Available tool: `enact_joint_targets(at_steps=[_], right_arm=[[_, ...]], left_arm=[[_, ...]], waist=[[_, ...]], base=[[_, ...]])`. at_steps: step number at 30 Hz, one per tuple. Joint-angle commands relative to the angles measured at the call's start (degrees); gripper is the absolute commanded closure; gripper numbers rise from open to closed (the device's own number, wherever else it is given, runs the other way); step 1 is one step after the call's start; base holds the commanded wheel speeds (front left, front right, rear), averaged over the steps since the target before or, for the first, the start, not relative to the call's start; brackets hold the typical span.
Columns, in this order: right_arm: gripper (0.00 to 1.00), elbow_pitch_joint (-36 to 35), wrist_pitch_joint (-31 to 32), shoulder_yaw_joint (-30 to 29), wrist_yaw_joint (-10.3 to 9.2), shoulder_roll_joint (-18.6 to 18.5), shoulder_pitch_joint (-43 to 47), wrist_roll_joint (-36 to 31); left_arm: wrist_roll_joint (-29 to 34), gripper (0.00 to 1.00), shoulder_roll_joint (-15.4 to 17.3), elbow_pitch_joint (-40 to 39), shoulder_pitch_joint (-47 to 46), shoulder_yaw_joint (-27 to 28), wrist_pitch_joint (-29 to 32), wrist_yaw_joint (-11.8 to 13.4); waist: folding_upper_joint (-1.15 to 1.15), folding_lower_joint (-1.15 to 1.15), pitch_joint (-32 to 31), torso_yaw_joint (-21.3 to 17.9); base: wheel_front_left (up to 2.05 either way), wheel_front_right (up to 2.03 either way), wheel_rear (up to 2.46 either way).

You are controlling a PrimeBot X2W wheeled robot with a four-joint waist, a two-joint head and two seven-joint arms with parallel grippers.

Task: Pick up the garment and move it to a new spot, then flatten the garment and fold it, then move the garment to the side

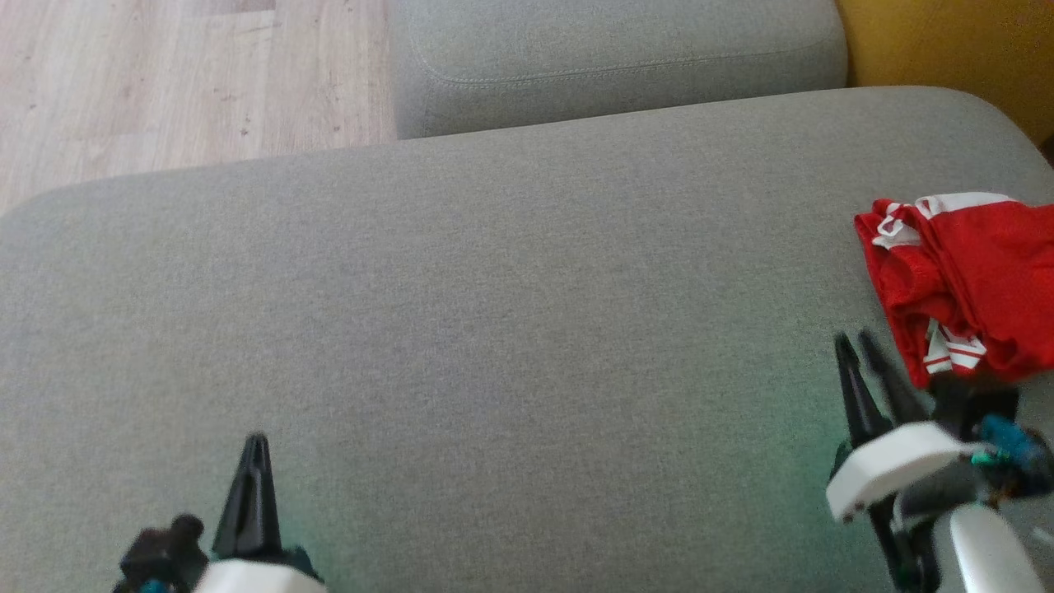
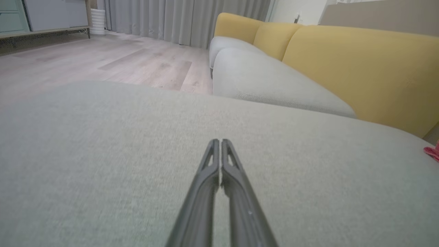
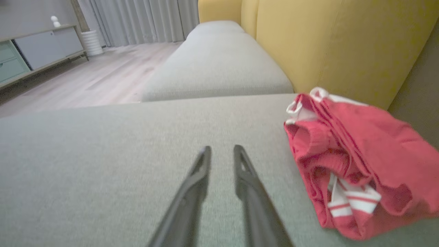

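Observation:
The garment [image 1: 976, 280] is red with white stripes and lies in a folded bundle at the right edge of the grey cushion [image 1: 510, 313]. In the right wrist view the garment [image 3: 353, 154] sits just right of my right gripper [image 3: 222, 151], whose fingers stand apart with nothing between them. From the head camera, my right gripper [image 1: 856, 342] is beside the bundle's near left corner, not touching it. My left gripper [image 1: 255, 445] hovers low over the cushion's near left part, far from the cloth. Its fingers [image 2: 219, 141] are pressed together on nothing. A red sliver of the garment [image 2: 432, 153] shows at the far right.
A second grey seat cushion [image 1: 617, 66] lies beyond the first. A yellow backrest [image 3: 336, 41] rises along the right side behind the garment. Wooden floor [image 1: 181, 74] lies past the cushion's far left edge, with a low cabinet [image 3: 31, 51] and curtains farther off.

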Motion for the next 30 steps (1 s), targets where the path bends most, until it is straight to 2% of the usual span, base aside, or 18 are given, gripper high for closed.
enact_joint_targets(at_steps=[1,4,30], right_arm=[[1.00,0.8,0.0,0.0,-0.01,0.0,0.4,0.1],[1.00,2.6,0.2,-0.1,-0.02,0.1,1.5,1.0],[1.00,2.5,1.1,-1.3,0.07,0.8,0.7,17.9]], left_arm=[[-0.1,1.00,-0.2,0.7,0.3,0.0,0.1,0.0],[-0.9,1.00,-0.5,2.2,1.0,0.2,0.3,0.0],[-15.5,1.00,-1.0,0.8,-0.8,2.2,4.4,-0.3]], waist=[[0.00,0.00,0.0,0.0],[0.00,0.00,0.0,0.0],[0.00,0.00,-0.2,0.6]], base=[[0.00,0.00,0.00],[0.00,0.00,0.00],[0.00,0.00,0.00]])
